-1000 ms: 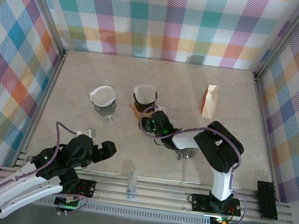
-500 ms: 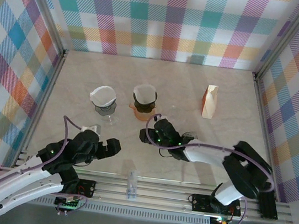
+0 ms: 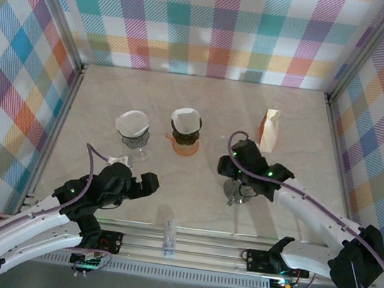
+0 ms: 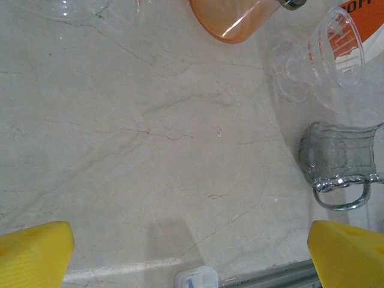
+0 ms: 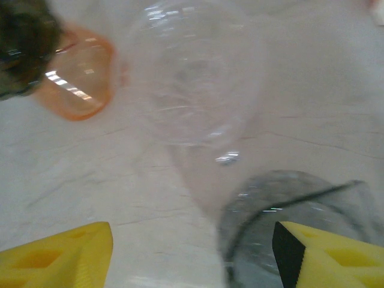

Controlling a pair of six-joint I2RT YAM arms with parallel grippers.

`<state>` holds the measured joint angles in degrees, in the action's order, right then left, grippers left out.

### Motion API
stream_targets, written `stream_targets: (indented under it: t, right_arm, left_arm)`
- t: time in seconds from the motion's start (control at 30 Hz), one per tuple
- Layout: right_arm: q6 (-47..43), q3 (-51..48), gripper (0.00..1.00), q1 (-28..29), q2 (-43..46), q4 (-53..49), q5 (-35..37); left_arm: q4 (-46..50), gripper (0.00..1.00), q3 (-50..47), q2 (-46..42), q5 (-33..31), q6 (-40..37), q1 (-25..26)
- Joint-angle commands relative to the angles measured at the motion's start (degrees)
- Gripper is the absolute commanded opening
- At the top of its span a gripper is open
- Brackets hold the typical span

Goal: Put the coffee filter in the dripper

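Marble tabletop [image 3: 303, 117] between plaid walls [image 3: 223, 26]: I see a white paper coffee filter [image 3: 186, 119] seated in the dark olive plastic dripper [image 3: 177, 146], mid-table. Left gripper [image 4: 192, 252] and right gripper [image 5: 192, 258] both gape wide, empty.

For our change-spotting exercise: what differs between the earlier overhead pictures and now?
The right gripper swung rightward from the dark olive plastic dripper to above the smoky grey glass cup, jaws open and empty. The left gripper edged forward, jaws open. That dripper, the clear filter-lined dripper and the tan paper bag stayed put.
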<state>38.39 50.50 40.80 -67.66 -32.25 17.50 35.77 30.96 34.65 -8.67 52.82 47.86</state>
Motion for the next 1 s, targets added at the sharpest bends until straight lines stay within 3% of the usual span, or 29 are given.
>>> stream_targets:
  t: [0.0,0.33,0.97]
  right_arm:
    - [-1.1,2.1,0.73,-3.8,1.7,-11.0,0.7]
    - [-2.7,-2.4,0.62,-14.0,1.1,-11.1,-7.1]
    - [-9.8,-0.4,0.00,-14.4,-2.4,-13.7,-12.0]
  left_arm:
    - [-0.5,1.00,-0.1,0.6,-1.7,-1.1,-0.5]
    - [0.4,1.00,-0.6,1.7,-2.0,0.0,-0.6]
    - [1.0,1.00,0.3,2.8,-1.9,0.4,-0.6]
